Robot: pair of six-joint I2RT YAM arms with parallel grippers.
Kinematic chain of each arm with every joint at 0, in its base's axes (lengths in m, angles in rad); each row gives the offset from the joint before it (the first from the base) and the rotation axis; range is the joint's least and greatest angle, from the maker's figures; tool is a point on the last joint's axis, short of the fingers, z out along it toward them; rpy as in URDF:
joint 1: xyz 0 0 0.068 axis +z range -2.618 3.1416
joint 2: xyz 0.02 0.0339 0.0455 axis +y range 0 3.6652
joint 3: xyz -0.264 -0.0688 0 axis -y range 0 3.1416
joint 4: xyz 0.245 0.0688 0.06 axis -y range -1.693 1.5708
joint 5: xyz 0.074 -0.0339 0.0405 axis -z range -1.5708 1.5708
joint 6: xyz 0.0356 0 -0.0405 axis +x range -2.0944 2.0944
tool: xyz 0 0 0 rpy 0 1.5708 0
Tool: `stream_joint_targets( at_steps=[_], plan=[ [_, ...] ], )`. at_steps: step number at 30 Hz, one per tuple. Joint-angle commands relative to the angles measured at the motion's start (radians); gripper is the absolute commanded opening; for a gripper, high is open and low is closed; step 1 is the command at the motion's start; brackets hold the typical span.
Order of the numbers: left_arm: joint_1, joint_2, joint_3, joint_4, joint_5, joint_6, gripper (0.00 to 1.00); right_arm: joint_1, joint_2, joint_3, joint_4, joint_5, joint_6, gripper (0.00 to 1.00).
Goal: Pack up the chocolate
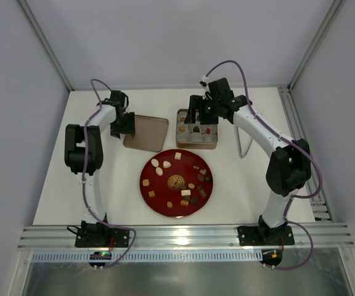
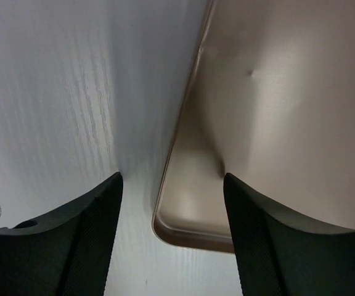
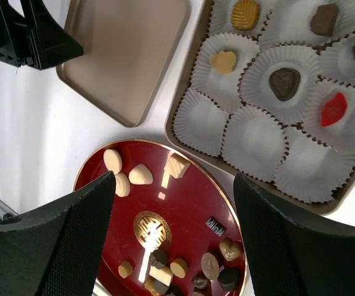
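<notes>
Spread and empty, my right tool (image 3: 172, 179) hovers over the tin (image 1: 196, 147), where a few pieces sit in paper cups (image 3: 251, 132); most chocolate (image 3: 140, 174) waits loose on the red plate (image 3: 183, 203) nearby. My left tool (image 2: 172, 179), less widely spread, straddles the edge of the lid (image 2: 276, 123), laid aside so the tin is open.

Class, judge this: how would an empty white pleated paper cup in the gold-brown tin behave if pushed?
Likely floppy and light: the empty white pleated paper cup has thin crinkled walls that would probably crumple. Wedged against neighbouring cups inside the gold-brown metal tin, it probably would not slide far.
</notes>
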Motion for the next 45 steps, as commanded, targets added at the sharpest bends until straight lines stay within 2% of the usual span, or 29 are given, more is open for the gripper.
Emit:
stream_joint_targets(
  at_steps=[1,11,14,15,16,23,24,28,36,44,45],
  plan=[
    [0.055,0.008,0.041,0.055,0.129,-0.041,0.63,0.028,0.0,0.061,0.058,-0.011,0.008,0.77],
    [0.066,0.105,0.11,0.034,0.153,-0.039,0.48,0.107,0.098,0.145,0.061,-0.017,0.014,0.77],
    [0.068,0.113,0.105,0.032,0.131,-0.045,0.41,0.117,0.116,0.153,0.066,-0.018,0.014,0.77],
    [0.066,0.117,0.105,0.029,0.149,-0.045,0.34,0.121,0.122,0.154,0.073,-0.021,0.016,0.77],
    [0.065,0.122,0.104,0.029,0.151,-0.047,0.31,0.125,0.132,0.156,0.072,-0.021,0.016,0.77],
    [0.042,0.142,0.1,0.024,0.123,-0.053,0.22,0.142,0.17,0.171,0.083,-0.026,0.017,0.76],
    [0.039,0.143,0.1,0.026,0.12,-0.056,0.14,0.144,0.175,0.174,0.08,-0.026,0.017,0.76],
    [0.039,0.143,0.104,0.021,0.128,-0.062,0.0,0.153,0.193,0.191,0.083,-0.028,0.01,0.77],
    [0.085,0.11,0.133,-0.029,0.33,-0.09,0.0,0.162,0.233,0.245,0.081,-0.028,-0.021,0.77],
    [0.114,0.024,0.082,-0.042,0.361,-0.085,0.0,0.162,0.319,0.349,0.05,-0.011,-0.042,0.76],
    [0.146,0.016,0.074,-0.043,0.369,-0.09,0.0,0.162,0.323,0.349,0.055,-0.012,-0.039,0.76]
  ],
)
